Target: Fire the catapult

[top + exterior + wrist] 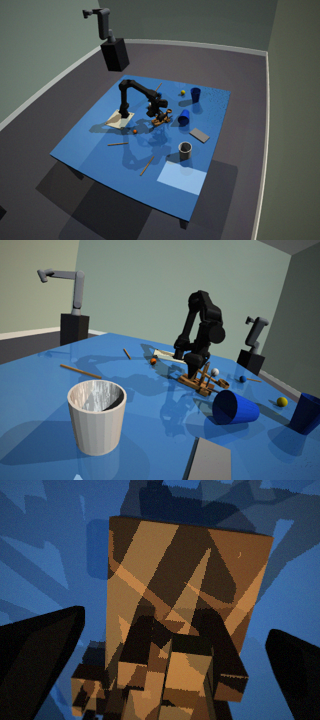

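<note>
The wooden catapult (156, 122) (184, 379) (190, 545) stands on the blue table, its small cup (169, 111) (223, 383) out at one end and empty. My gripper (156, 117) (196, 372) (176, 626) is open and low over the catapult. In the wrist view its fingers stand apart on either side of the catapult's frame, with nothing gripped. The white mug (185, 154) (96, 431) stands upright. A white ball (149, 105) (214, 371) lies behind the catapult, partly hidden by the arm in the top view. An orange ball (134, 131) (153, 361) lies near the arm's base.
A blue cup (186, 115) (245, 411) lies on its side near the catapult; another blue cup (195, 96) (306, 415) stands upright. There are also a blue ball (242, 379), a yellow ball (183, 92) (282, 402), a grey slab (199, 135) (213, 459) and thin wooden sticks (147, 165) (80, 371).
</note>
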Robot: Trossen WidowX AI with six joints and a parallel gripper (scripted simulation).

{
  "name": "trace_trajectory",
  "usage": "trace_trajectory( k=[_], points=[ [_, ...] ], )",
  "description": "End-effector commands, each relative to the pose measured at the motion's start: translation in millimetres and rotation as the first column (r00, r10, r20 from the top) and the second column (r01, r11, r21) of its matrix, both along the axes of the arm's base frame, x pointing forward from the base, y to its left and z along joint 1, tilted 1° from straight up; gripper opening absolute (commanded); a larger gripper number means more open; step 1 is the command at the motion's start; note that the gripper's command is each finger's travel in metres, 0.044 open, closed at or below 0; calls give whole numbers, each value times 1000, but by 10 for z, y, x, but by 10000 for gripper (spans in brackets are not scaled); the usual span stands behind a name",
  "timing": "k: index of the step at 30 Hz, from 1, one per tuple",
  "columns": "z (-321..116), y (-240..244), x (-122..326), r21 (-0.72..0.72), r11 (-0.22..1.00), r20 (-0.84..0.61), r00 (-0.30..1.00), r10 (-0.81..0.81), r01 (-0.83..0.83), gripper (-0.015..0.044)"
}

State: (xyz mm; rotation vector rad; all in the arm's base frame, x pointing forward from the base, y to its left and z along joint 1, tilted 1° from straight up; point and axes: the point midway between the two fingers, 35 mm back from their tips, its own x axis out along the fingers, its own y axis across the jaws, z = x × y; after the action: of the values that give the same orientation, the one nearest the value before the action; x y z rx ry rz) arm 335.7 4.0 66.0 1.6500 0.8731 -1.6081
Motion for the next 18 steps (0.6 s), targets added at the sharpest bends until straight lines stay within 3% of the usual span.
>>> trace_trajectory(
  k=[1,4,15,18],
  points=[
    [-56,-11,-27,-6,1000,-10,1000,-2,1,440],
    [-56,-11,-27,-6,1000,-10,1000,-2,1,440],
    [-24,0,-5,0,1000,-2,1000,0,0,151],
    [-24,0,-5,0,1000,-2,1000,0,0,131]
  ],
)
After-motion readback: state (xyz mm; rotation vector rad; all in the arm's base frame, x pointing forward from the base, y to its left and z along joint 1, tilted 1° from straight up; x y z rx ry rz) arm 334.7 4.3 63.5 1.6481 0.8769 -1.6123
